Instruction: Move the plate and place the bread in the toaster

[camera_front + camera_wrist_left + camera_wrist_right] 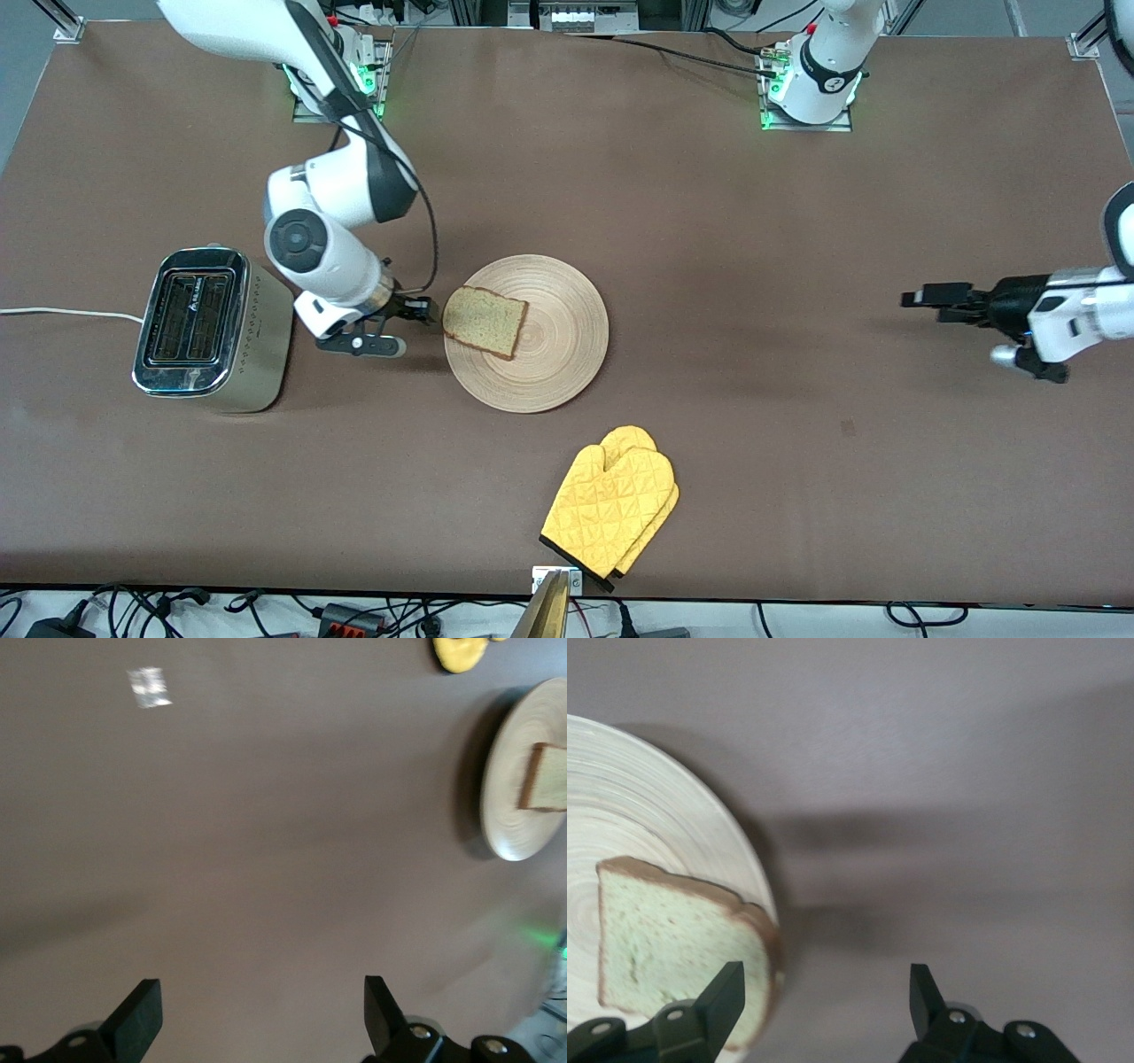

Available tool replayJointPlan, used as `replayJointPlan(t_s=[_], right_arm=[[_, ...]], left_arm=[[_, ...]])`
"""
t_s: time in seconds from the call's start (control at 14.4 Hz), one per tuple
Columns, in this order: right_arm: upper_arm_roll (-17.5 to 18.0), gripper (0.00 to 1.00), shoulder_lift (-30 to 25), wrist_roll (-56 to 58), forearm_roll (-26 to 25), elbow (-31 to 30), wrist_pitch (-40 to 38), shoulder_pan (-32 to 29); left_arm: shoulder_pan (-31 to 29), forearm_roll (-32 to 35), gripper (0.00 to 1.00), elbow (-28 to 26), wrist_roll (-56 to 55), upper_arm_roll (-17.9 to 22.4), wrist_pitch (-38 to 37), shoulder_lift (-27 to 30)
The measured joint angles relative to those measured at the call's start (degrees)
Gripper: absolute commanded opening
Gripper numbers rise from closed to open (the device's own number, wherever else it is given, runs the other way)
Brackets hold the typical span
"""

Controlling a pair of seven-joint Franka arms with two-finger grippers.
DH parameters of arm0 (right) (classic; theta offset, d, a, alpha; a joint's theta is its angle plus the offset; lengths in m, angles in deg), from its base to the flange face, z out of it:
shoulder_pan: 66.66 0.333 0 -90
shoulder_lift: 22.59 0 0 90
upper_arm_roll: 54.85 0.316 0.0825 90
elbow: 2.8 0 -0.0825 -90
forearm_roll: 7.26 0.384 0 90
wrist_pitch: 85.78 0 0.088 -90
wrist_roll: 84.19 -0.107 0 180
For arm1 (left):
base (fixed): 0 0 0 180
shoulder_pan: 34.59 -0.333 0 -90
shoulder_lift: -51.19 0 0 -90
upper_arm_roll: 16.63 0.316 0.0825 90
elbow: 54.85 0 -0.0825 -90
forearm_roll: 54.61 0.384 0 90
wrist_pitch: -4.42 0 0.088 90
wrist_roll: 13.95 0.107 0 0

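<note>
The light-wood plate [554, 354] lies mid-table. The bread [485, 322] lies on it, at the rim toward the toaster [208, 330], one corner overhanging. The toaster stands toward the right arm's end, slots up and empty. My right gripper [425, 310] is open and empty, between toaster and plate, at the bread's overhanging edge. In the right wrist view the gripper [826, 997] has one finger [726, 992] over the bread [673, 948] on the plate [647, 806]. My left gripper [917, 299] is open and empty over bare table at the left arm's end, drawing back; its wrist view [261, 1010] shows plate [509, 797] and bread [549, 778] far off.
A pair of yellow oven mitts [611, 509] lies nearer the front camera than the plate, by the table's edge; its tip shows in the left wrist view [459, 651]. The toaster's white cord [62, 312] runs off toward the right arm's end.
</note>
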Motion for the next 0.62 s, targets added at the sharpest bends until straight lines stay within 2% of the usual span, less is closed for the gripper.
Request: replayJointPlan(t_s=[0.14, 0.28, 0.42, 0.62], right_arm=[[0.0, 0.74, 1.74, -4.2, 0.22, 0.02, 2.41, 1.58], [0.0, 0.71, 2.97, -5.32, 3.44, 0.01, 3.27, 1.97], [0.01, 0.65, 3.35, -5.35, 5.73, 0.04, 3.33, 2.41], [0.02, 0.63, 3.83, -5.84, 6.25, 0.02, 3.28, 3.24]], left_arm=[[0.34, 5.06, 1.0, 0.28, -0.91, -0.7, -0.7, 3.36], [0.98, 9.34, 1.0, 1.06, -1.46, -0.99, -2.77, 6.65], [1.62, 14.22, 1.0, 4.0, -1.52, -1.27, -5.97, 8.51], [4.42, 21.91, 1.0, 10.04, -1.66, -1.4, -11.32, 8.94]])
